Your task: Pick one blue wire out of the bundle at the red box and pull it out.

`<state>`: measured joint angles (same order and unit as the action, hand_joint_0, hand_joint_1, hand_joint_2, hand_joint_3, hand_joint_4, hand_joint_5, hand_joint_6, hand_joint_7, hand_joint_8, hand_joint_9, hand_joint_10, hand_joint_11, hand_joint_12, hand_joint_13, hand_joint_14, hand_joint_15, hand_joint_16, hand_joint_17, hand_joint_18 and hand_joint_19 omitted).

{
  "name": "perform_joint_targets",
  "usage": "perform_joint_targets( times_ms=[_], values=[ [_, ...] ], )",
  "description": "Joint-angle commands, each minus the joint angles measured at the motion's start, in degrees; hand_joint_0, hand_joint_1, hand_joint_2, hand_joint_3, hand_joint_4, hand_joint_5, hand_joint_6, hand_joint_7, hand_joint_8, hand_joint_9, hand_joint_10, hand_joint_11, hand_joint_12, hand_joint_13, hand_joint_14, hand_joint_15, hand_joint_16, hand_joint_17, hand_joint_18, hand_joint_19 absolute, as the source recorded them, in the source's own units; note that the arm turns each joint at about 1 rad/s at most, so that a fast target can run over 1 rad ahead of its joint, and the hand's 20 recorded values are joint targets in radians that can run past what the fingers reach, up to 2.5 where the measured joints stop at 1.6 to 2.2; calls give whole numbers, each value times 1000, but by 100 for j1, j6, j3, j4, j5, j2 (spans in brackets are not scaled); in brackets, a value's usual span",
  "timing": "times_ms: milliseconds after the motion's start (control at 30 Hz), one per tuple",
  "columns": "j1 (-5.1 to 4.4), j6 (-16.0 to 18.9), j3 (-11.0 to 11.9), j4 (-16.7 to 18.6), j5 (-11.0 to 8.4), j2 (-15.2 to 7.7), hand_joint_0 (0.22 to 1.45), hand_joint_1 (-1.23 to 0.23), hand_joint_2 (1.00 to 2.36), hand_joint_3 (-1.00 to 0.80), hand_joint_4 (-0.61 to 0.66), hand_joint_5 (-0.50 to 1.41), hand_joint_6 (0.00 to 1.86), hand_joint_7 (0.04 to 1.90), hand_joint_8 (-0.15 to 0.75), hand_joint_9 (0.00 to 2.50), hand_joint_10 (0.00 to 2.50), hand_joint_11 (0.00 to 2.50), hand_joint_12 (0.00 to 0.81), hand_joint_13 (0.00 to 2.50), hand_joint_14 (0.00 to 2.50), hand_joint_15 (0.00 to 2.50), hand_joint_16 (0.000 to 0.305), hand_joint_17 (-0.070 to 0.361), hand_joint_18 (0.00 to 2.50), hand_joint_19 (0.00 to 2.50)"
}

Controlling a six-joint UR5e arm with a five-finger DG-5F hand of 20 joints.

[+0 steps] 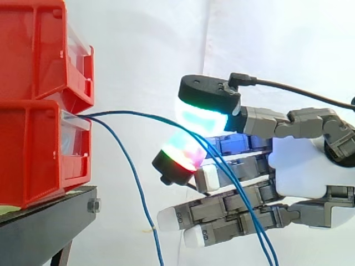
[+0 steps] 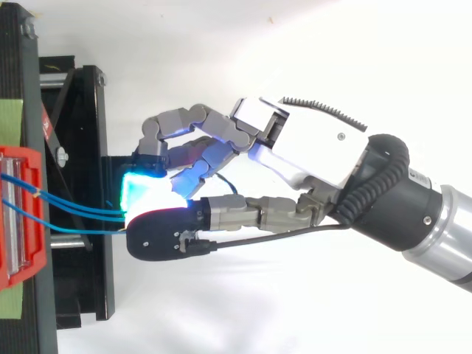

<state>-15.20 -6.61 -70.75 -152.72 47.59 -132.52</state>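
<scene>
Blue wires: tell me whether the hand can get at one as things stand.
Probably yes: the blue wires run free from the red box straight to the hand, with nothing between them.

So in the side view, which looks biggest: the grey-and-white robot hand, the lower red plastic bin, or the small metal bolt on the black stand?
1. Grey-and-white robot hand, behind the blue wires: largest.
2. Lower red plastic bin, partly cut by the picture's edge.
3. Small metal bolt on the black stand: smallest by far.
</scene>
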Motion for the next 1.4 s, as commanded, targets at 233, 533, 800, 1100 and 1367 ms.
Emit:
perform_joint_targets(
  times_ms=[233,533,800,1100,1367],
  values=[
    [-1,10,0,-13,-4,-2,554,-618,1010,-361,134,-138,783,1102,223,1086,28,838,337,638,18,394,49,111,526,429],
    [-1,-7,0,5,-48,-2,528,-566,1005,-442,146,-117,677,1247,235,1059,28,812,350,632,18,398,52,116,522,426],
    [-18,10,0,5,-66,-2,623,-760,1010,-351,125,-173,842,1125,231,1015,29,875,337,628,17,396,49,110,512,404],
    [-18,10,0,5,-66,-2,619,-737,1015,-212,121,-192,860,1003,224,982,28,858,334,618,17,399,49,111,516,410],
    [-27,28,0,5,-66,7,642,-764,1016,-188,116,-166,786,1082,231,993,28,819,337,621,16,379,50,112,518,399]
  ],
)
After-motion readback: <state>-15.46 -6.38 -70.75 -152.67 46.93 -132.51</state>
